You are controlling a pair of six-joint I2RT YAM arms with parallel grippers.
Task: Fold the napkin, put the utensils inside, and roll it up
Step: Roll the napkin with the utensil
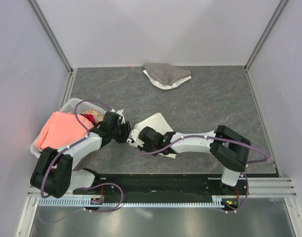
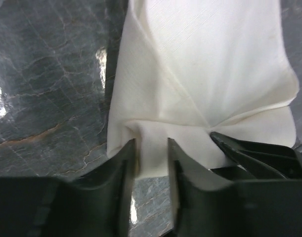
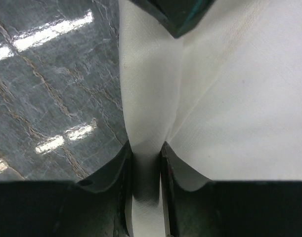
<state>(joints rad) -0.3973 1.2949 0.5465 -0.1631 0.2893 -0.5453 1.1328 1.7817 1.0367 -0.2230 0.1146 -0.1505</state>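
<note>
Near the middle of the desk's (image 1: 215, 98) front edge, the napkin (image 1: 158, 122) lies creased, with both arms meeting at its left side. The right end effector (image 3: 146, 148) is clamped on a raised fold of it. The left end effector (image 2: 151, 146) has its fingers apart, with the napkin's edge just sitting loose in the gap. A cloth heap (image 1: 166, 75) sits by the far edge, well apart.
</note>
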